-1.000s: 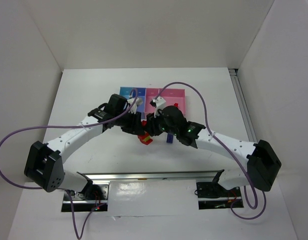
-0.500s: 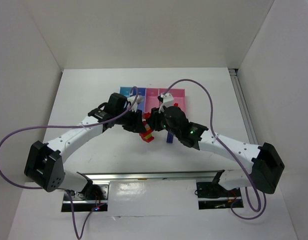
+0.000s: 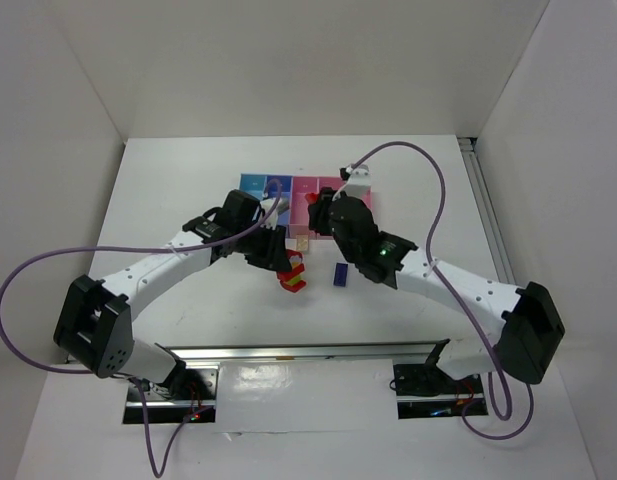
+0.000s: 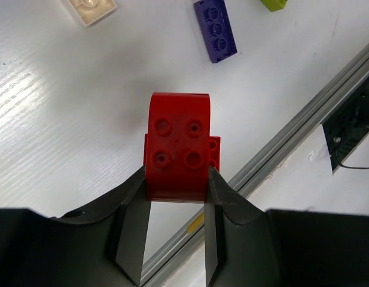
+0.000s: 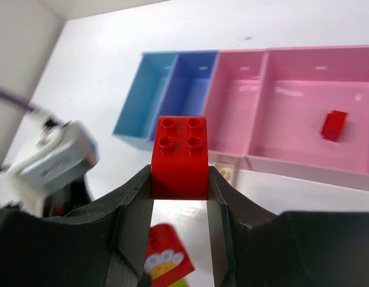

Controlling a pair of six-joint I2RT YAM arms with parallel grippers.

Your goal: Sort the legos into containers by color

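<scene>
My left gripper (image 4: 177,186) is shut on a red lego (image 4: 177,146) low over the table, with another red lego (image 4: 215,153) right behind it. A dark blue-purple lego (image 4: 215,30), a pale tan lego (image 4: 91,9) and a yellow-green lego (image 4: 274,3) lie beyond. My right gripper (image 5: 179,180) is shut on a red lego (image 5: 179,156) and holds it in the air before the containers: light blue (image 5: 142,95), darker blue (image 5: 190,89), narrow pink (image 5: 235,95), wider pink (image 5: 304,137). A red lego (image 5: 334,125) lies in the wider pink bin.
A red lego with a printed picture (image 5: 166,257) is held up in the left gripper. The tan lego (image 5: 225,173) sits just in front of the narrow pink bin. An aluminium rail (image 3: 308,352) runs along the near edge. White walls close in three sides.
My right gripper rose from the lego pile with the red lego and moved back toward the bins. My left gripper stayed in place and is shut on a red lego.
</scene>
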